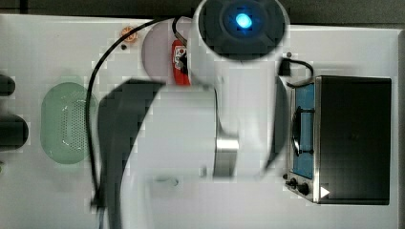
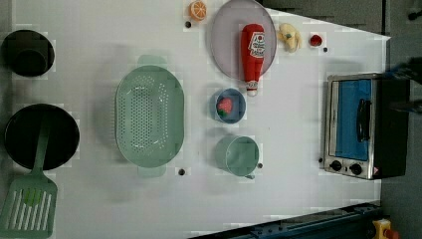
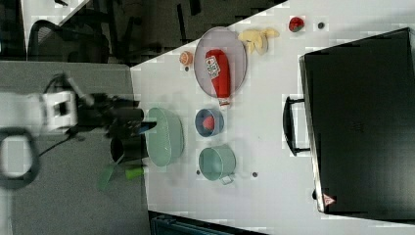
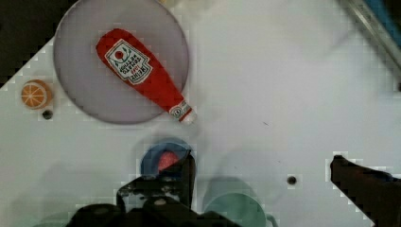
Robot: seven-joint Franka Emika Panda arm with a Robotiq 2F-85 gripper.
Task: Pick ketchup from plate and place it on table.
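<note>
The ketchup (image 2: 253, 54), a slim red bottle with a white label and a white cap end, lies flat on the plate (image 2: 226, 40), a large round pale greyish-lilac dish near the far edge of the white table (image 2: 99, 30). In the left view its body rests across the plate's right half while the capped neck pokes out over the rim toward the small dark blue bowl (image 2: 230, 106), which holds a red strawberry (image 2: 225, 105). The wrist view shows the same lie: bottle slanted across the plate, cap just past the rim, nothing touching it.

Just beside the plate on the left view's left sits a round orange slice (image 2: 197, 10); on the left view's right lie a pale yellow banana-shaped toy (image 2: 290, 37) and a small red fruit (image 2: 315, 40). Below the blue bowl stands a mint-green cup (image 2: 239, 155), and to the left view's left of both is the mint-green perforated oval basket (image 2: 149, 115). The black and steel toaster oven (image 2: 361, 125) stands at the left view's right edge.

The gripper (image 4: 260, 177) hangs above the table with its dark fingers (image 4: 182, 175) spread wide and nothing between them, over bare table to the left view's right of the blue bowl and the cup, well apart from the bottle
</note>
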